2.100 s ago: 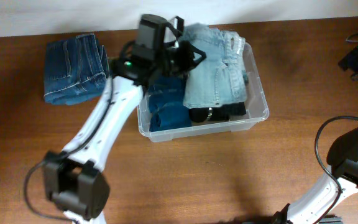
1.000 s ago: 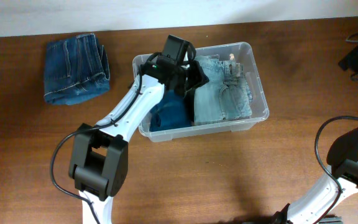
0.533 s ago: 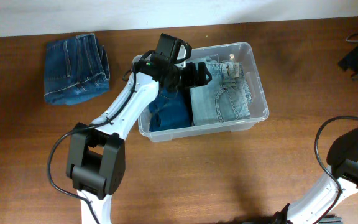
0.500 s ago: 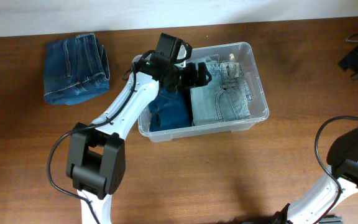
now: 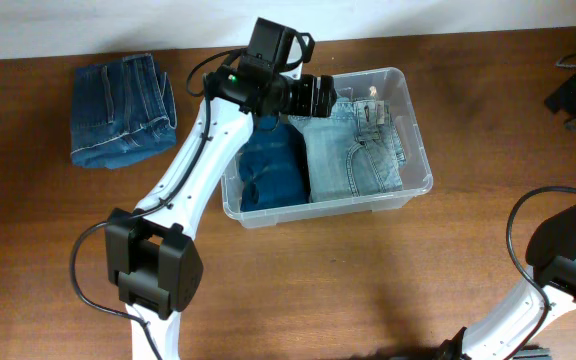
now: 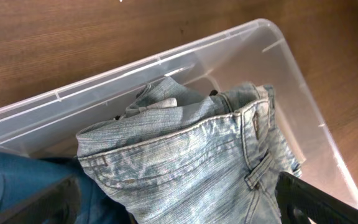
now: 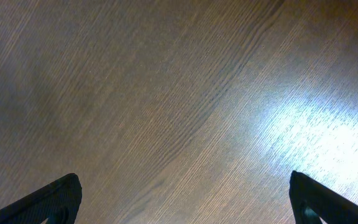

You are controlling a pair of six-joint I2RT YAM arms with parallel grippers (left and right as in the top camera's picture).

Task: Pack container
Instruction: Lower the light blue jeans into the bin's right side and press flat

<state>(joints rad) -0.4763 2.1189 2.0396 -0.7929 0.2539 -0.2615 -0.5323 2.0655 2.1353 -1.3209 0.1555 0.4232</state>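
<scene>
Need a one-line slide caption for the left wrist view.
Open left gripper over folded light-blue denim jeans in the clear plastic rectangular container, beside a darker blue garment.

Pale blue folded denim jeans (image 5: pixel 353 155) and a deep blue folded garment (image 5: pixel 273 170) fill the clear rectangular plastic container (image 5: pixel 318 210); the wooden table (image 5: pixel 368 280) is grained brown.

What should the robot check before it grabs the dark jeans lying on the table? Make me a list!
1. Left gripper open, holding nothing: ok.
2. Light jeans lying inside the container: ok.
3. Blue jeans beside them, inside the walls: ok.
4. Dark jeans folded, nothing on top: ok.
5. Room in the container for them: cannot tell.
6. Right gripper open over bare table: ok.
</scene>
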